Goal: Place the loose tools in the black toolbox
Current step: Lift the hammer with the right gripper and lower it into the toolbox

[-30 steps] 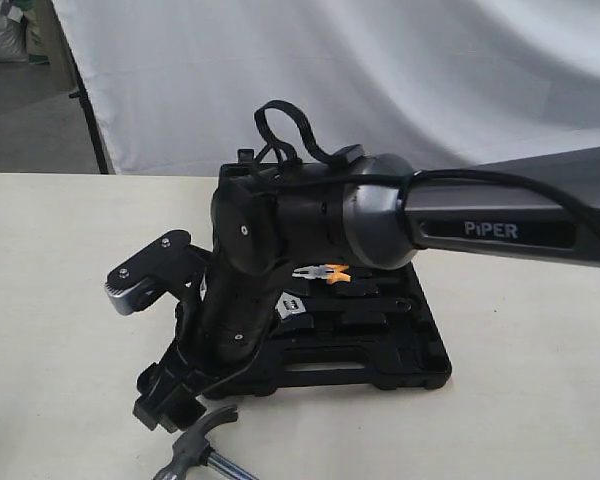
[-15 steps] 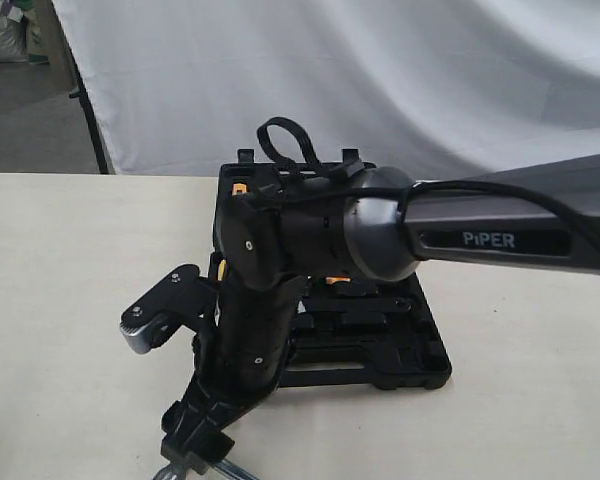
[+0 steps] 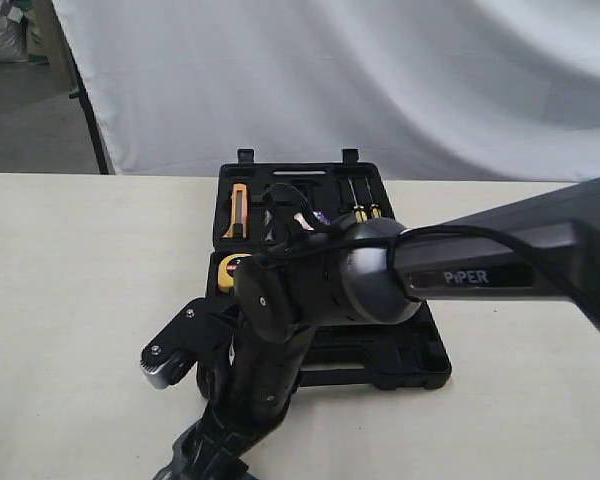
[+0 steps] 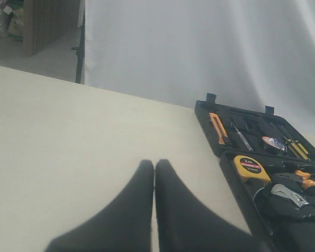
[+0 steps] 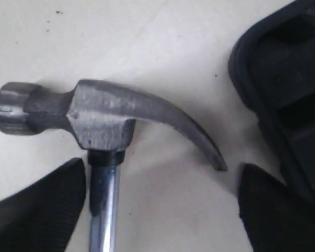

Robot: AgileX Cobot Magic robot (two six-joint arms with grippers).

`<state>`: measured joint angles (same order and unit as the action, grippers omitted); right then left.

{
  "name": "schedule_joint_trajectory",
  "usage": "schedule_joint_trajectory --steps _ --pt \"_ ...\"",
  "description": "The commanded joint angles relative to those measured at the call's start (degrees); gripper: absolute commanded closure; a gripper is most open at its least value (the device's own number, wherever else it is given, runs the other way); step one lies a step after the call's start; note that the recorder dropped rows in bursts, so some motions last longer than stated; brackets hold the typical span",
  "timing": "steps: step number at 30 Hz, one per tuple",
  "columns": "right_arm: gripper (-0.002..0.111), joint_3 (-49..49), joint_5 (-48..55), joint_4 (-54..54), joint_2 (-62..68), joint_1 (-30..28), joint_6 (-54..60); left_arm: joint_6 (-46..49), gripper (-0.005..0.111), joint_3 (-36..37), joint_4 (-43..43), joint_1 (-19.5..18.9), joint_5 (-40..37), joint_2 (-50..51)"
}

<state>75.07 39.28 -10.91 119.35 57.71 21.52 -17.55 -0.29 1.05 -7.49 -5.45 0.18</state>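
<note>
Steel claw hammer (image 5: 105, 118) lies on the table (image 3: 70, 300) toward its near edge, just beside the open black toolbox (image 3: 425, 365). Right gripper (image 5: 160, 181) hangs over it, jaws wide, straddling the shaft below the head; probably no contact yet. Step: hammer pickup. Next: descend, close squarely on the shaft. Left gripper (image 4: 155, 167) idle, fingers pressed together. Beige tabletop; white cloth (image 3: 380, 80) behind.
</note>
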Motion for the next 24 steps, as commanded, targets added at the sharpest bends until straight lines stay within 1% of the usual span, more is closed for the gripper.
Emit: schedule_joint_trajectory --steps 1,2,4,12,18,21,24 --pt "0.069 -0.5 0.2 -0.5 2.4 -0.1 0.8 -0.3 0.106 -0.2 0.3 -1.5 0.4 -0.2" --pt "0.088 -0.5 0.2 -0.5 2.1 -0.1 0.8 -0.3 0.106 -0.2 0.3 -1.5 0.4 -0.2" --pt "0.108 -0.5 0.7 -0.5 1.5 -0.1 0.5 -0.3 0.106 -0.2 0.3 -1.5 0.4 -0.2" --pt "0.109 -0.5 9.2 -2.0 -3.2 -0.1 0.4 -0.3 0.106 -0.2 0.3 -1.5 0.4 -0.2" --pt "0.109 -0.5 10.7 -1.7 -8.7 -0.1 0.4 -0.3 0.106 -0.2 0.3 -1.5 0.4 -0.2" --pt "0.109 -0.5 10.6 1.1 -11.8 -0.1 0.3 -0.3 0.106 -0.2 0.3 -1.5 0.4 -0.2" --pt "0.109 -0.5 10.2 6.6 -14.0 -0.2 0.3 -0.3 0.106 -0.2 0.3 -1.5 0.4 -0.2"
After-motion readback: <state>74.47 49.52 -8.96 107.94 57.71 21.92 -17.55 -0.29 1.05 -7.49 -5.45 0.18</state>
